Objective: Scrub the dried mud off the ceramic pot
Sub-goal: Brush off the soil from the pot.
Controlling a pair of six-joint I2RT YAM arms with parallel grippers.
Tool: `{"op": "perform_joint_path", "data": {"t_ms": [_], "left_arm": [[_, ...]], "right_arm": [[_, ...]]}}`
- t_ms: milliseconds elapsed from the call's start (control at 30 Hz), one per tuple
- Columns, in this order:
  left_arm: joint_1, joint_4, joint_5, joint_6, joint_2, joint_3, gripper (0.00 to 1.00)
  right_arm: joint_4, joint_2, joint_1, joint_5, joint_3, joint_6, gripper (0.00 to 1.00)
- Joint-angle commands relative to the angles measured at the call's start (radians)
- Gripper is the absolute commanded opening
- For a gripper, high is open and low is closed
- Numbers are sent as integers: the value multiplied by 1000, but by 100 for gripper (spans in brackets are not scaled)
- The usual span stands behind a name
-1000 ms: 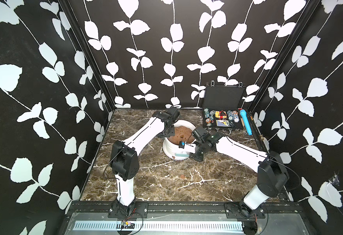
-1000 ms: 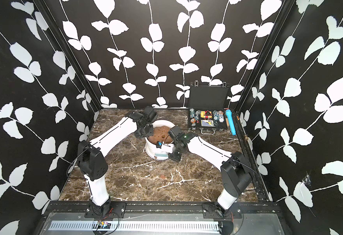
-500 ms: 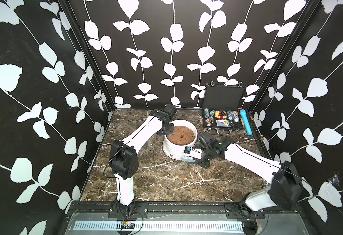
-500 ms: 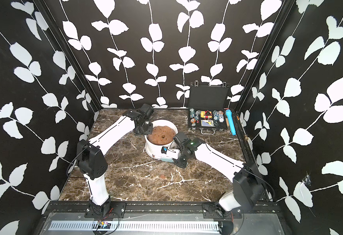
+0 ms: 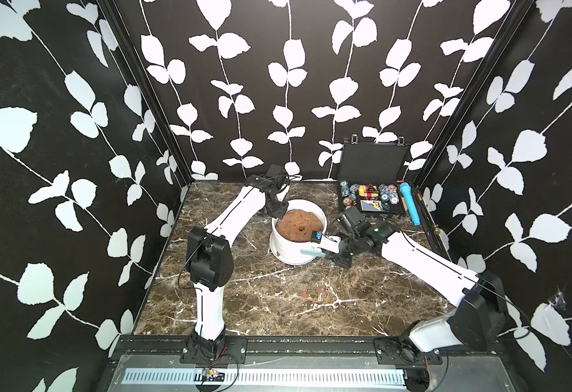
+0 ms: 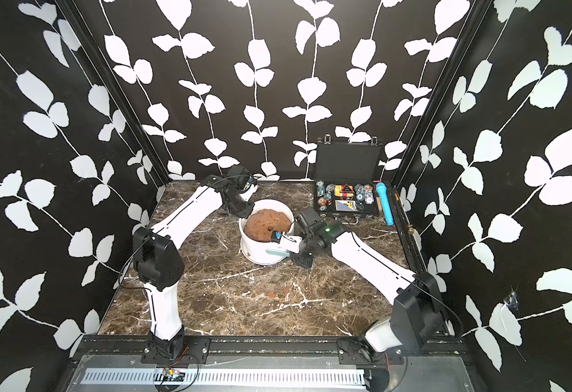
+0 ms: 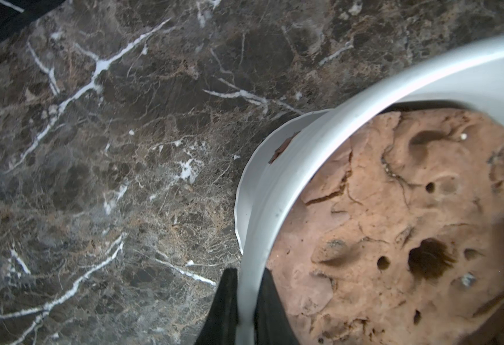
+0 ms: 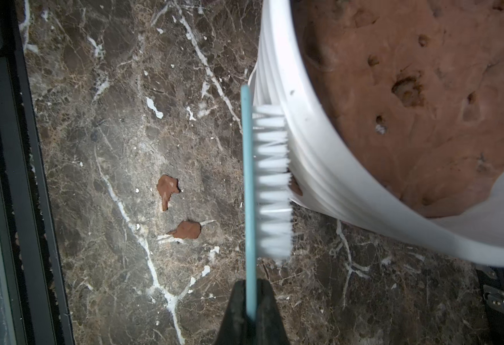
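Observation:
The white ribbed ceramic pot [image 5: 286, 251] [image 6: 256, 254] stands mid-table. My left gripper [image 7: 246, 274] [image 5: 278, 210] is shut on its far rim [image 7: 304, 167], one finger outside and one inside. My right gripper [image 8: 250, 283] [image 5: 328, 245] is shut on the light-blue handle of a brush [image 8: 271, 179] [image 6: 278, 253]. The white bristles press against the pot's near side wall [image 8: 319, 167]. A blotch of dried mud [image 8: 295, 187] sits on the wall at the bristle tips, and a brown piece lies on the saucer at the front side. Two mud flakes [image 8: 167, 189] [image 8: 186, 230] lie on the table.
A domed brown mass [image 5: 300, 225] fills the pot. An open black case of chips [image 5: 373, 200] and a blue cylinder [image 5: 410, 207] lie at the back right. The black front rail [image 8: 5, 179] borders the marble. Loose flakes [image 5: 306, 293] lie in front of the pot.
My right gripper has moved the brush a little to the right and slightly back at the pot's near side wall. The left gripper has kept its hold on the rim.

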Motion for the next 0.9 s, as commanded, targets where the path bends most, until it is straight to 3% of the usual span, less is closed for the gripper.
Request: {"op": "perform_joint_path", "data": {"t_ms": [0,467,633,867], "left_arm": [[12,-54,39,161,42,61,0],[19,-54,79,223,65,90,0],[20,-61,76,222,68,132,0],[23,-63,58,232,72,162,0]], "right_arm": [[-9,45,-15,-6,49,-38,0],[-2,203,-30,74,61,-109,0],[-18,172,7,117,24,-102,0],[49,15,11,150,-72,-59,0]]}}
